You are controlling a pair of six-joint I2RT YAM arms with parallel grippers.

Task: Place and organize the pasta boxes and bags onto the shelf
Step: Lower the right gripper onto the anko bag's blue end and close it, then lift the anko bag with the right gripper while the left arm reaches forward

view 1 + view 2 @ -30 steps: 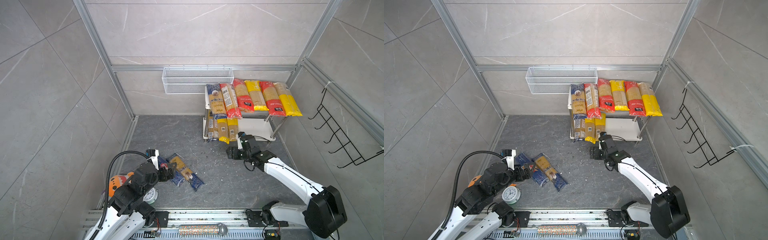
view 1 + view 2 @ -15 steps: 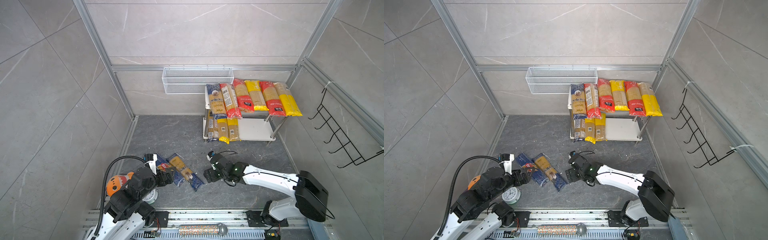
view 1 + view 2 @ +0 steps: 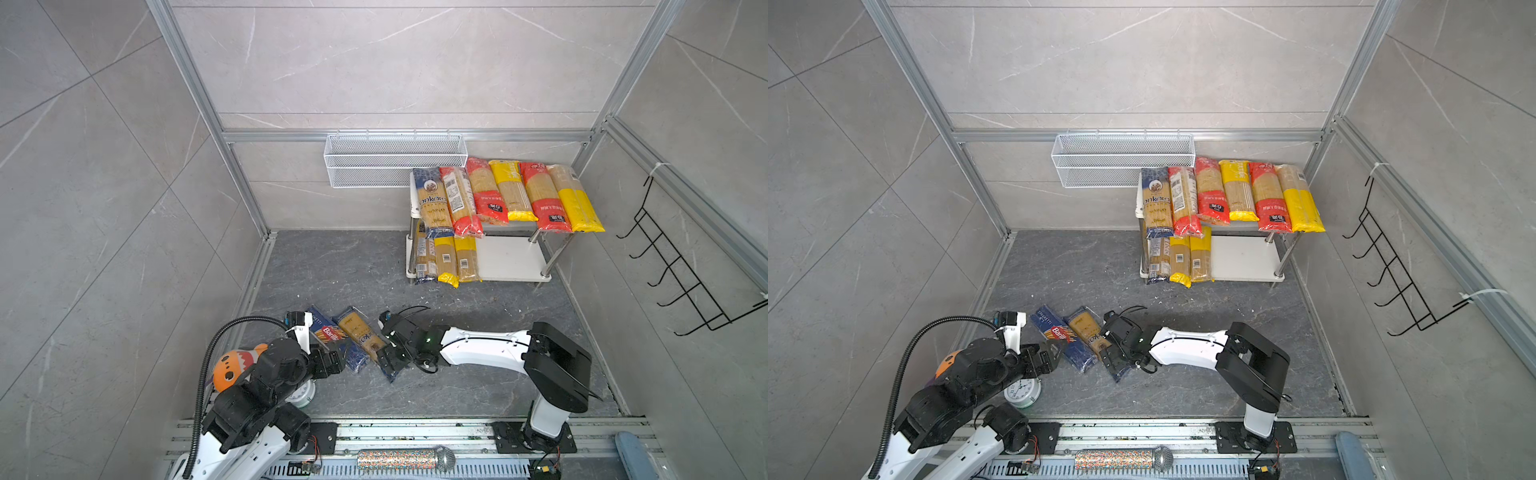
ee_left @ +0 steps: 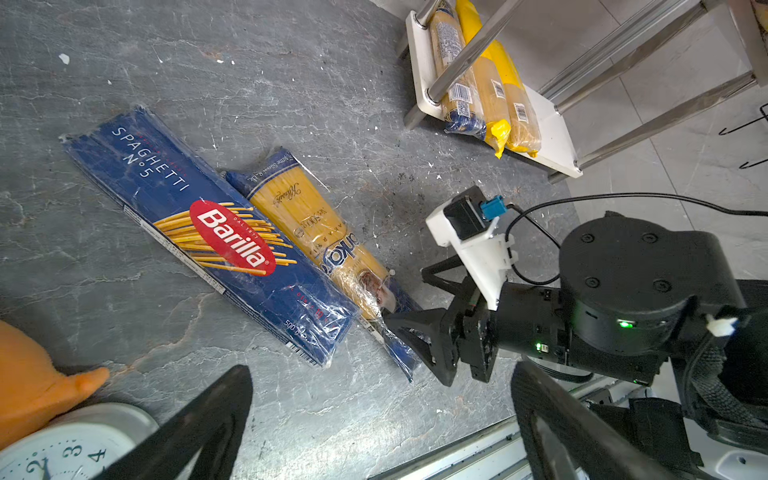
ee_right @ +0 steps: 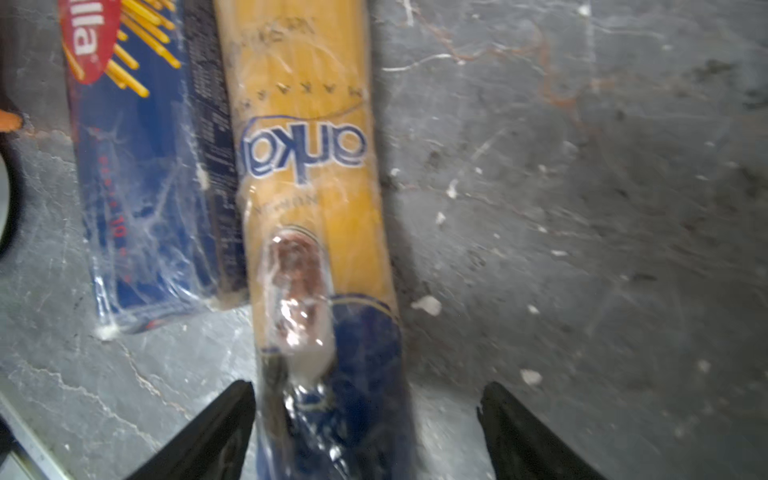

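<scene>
Grey floor (image 3: 457, 324): one Barilla box (image 3: 330, 332), one bag (image 3: 360, 332); left claw (image 4: 380, 374), right claw (image 5: 368, 388) apart.

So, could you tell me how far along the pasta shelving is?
Done: six packs lie on the shelf's top tier, three on its lower tier. In hand: the right gripper, fingers open, straddles the Ankara spaghetti bag's blue end, not yet closed. Remaining: that bag and the Barilla box, on the floor.

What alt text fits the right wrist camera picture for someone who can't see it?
The open right end effector straddles the dark blue end of an Ankara spaghetti bag lying on the grey stone floor, with a clear gap at one finger. A dark blue Barilla spaghetti pack lies alongside the bag.
</scene>
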